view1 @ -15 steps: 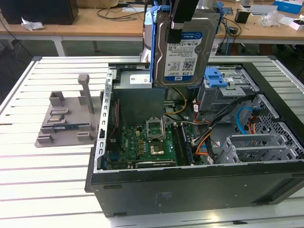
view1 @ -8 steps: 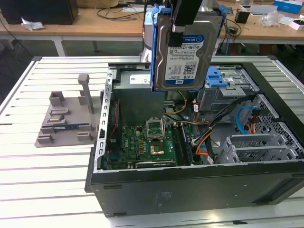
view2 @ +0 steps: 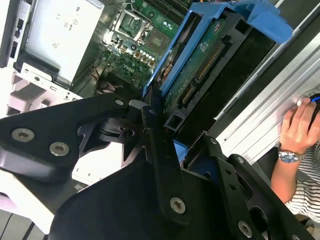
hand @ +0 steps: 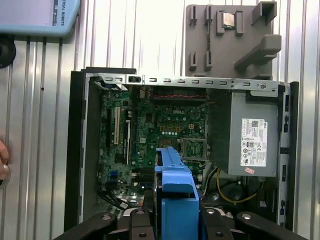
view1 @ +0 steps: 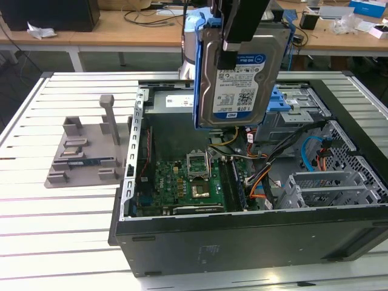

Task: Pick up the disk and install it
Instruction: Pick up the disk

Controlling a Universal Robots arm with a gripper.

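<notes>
My gripper (hand: 176, 215) squeezes one flat, shiny metal disk (view1: 239, 85), blue plastic round its edges, above one open computer case (view1: 242, 242).

Robotics lab, no question: a test cell for putting computers together. Look what's under me: a slatted aluminium table (view1: 54, 242), the kind rigs get bolted to. On it, an open computer case (view1: 242, 242) lying on its side, with the motherboard (view1: 182, 182) and cables laid bare. Beside the case, on the exterior view's left, there's a grey fixture plate (view1: 79, 157) with slots and pegs for parts. Behind it all, wooden workbenches (view1: 151, 30) strewn with leads and boxes. A person's hand (view2: 297, 125), watch on the wrist, sits near the table's edge. And the disk (view1: 239, 85) clamped in my gripper (view1: 229, 54) is a component in a caddy.
</notes>
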